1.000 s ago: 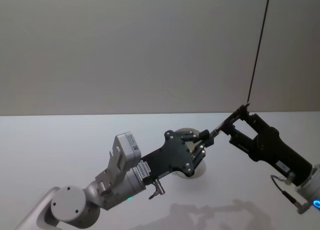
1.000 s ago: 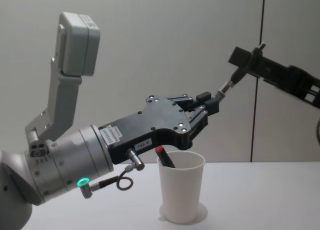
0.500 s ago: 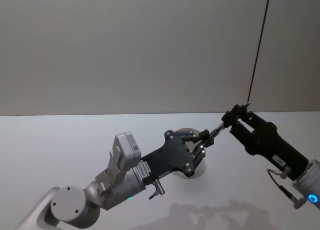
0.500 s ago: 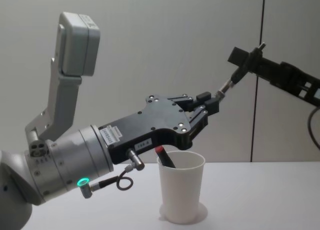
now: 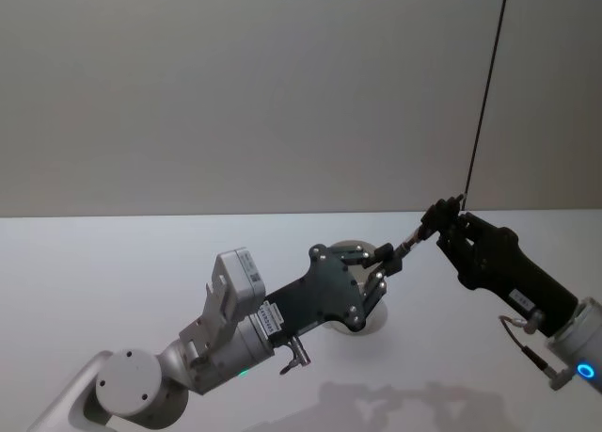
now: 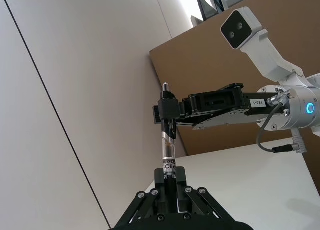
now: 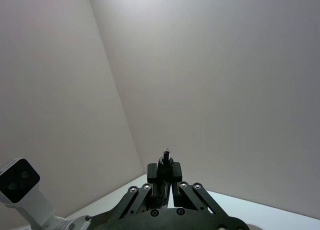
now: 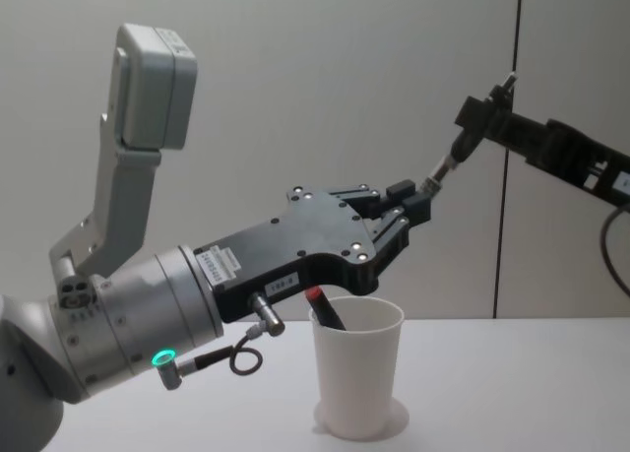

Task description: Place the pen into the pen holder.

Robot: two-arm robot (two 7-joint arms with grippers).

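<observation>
Two grippers hold one pen (image 8: 445, 168) up in the air | left gripper (image 8: 411, 214) pinches its low end, right gripper (image 8: 476, 115) its top | pen holder (image 8: 356, 367) sits on table (image 8: 512, 393) below | pen looks light, stiff, slippery: hold mid-barrel

Your head view looks down on the table (image 5: 113, 263); your chest view looks level across it, close. Each wrist view looks up along its own claw. All four share the pen (image 8: 445, 166).
</observation>
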